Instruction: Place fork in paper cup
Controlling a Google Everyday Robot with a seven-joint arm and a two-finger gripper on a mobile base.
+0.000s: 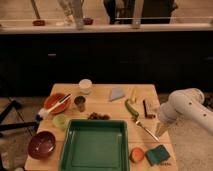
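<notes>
Arm (189, 107) cut off at rt edge; tool (162, 130), jaws apart, just beside fork (145, 131). Paper cup (85, 86) well apart, green pepper (131, 108) between.

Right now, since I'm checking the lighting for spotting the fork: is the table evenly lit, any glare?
Camera view: the table is warmly, fairly evenly lit against dark cabinets; no strong glare; the fork shows pale beside the pincer, which hangs near the table's right edge.
</notes>
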